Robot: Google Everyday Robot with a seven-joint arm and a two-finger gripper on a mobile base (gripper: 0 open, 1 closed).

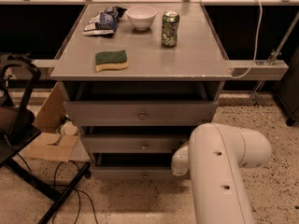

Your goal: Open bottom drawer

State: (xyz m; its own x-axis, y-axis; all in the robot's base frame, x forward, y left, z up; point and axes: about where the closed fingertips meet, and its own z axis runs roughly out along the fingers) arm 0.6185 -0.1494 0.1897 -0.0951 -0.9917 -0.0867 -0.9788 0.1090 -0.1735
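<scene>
I count three grey drawers; beside the bottom drawer (135, 173) my one arm (219, 171) hides the gripper; I cannot tell its state.

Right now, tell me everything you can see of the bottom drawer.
The bottom drawer is the lowest, narrowest-looking of three grey flat fronts, with one small round knob in the middle. A dark gap lies above it; its inside is hidden. The white arm covers its right end and hides the gripper.
</scene>
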